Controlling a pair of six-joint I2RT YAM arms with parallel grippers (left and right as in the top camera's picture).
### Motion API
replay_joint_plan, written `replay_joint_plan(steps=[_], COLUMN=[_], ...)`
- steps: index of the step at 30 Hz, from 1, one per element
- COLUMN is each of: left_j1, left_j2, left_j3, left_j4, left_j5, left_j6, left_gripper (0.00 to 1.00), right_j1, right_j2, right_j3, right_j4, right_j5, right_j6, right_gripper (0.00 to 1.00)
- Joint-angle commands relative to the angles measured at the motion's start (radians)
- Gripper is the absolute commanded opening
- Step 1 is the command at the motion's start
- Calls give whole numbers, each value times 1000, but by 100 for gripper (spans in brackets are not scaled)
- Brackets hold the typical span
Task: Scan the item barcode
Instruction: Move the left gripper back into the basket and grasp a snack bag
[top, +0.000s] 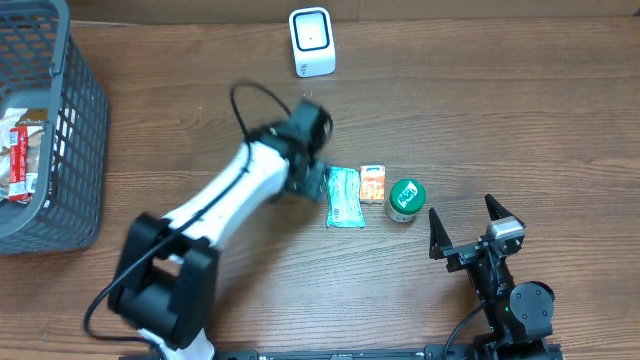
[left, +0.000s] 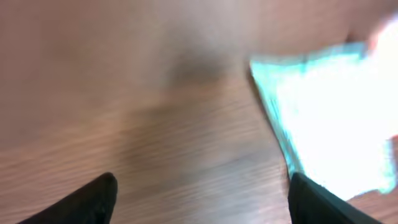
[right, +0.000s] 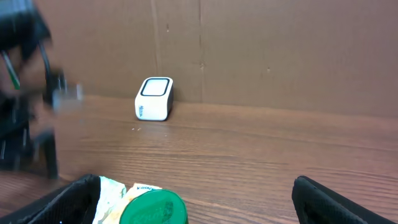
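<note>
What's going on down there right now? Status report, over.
Left gripper open, empty, just beside teal packet. Right gripper open, empty. Packet not lifted yet; white scanner at far edge. Small orange box crowds packet's other side.

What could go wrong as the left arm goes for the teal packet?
The flat teal packet lies mostly off to one side of the open left tool, so a finger may land on it and miss the pinch. A push could slide it into the orange box and green-lidded tub beside it.

Wooden table (top: 500, 100), brown cardboard wall (right: 280, 50) behind
</note>
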Motion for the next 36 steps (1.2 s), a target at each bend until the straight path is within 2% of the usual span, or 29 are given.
replay_joint_plan(steps=[1,3,6,10,18,22,30,36], left_j1=[103,170,303,496,912,1050,1206,1241], left_j2=[-126,-142,-148,-148,-100,-26,146,295], left_j3=[257,397,601,742,752,752,752,752], left_j4=[-80,-135,-180,-179,-205,-264,-272,-269], left_j5=[-124,-143,-160,-166,-164,-109,43,88], left_j6=[94,130,186,227,264,285,332,407], left_gripper=[81,85,99,100,100,100,100,100], right_j1=[-6,-6,-6,-6,-6,-6,-6,-6], right_j2=[-8,-8,-8,-8,-8,-8,-8,-8], right_j3=[-10,-10,-10,-10,-10,-10,-10,-10], right_j4=[5,5,5,5,5,5,5,5], right_j5=[-7,-7,-7,-7,-7,-7,-7,-7], right_j6=[-5,-5,-5,-5,-5,-5,-5,-5], right_gripper=[100,100,100,100,100,100,100,100])
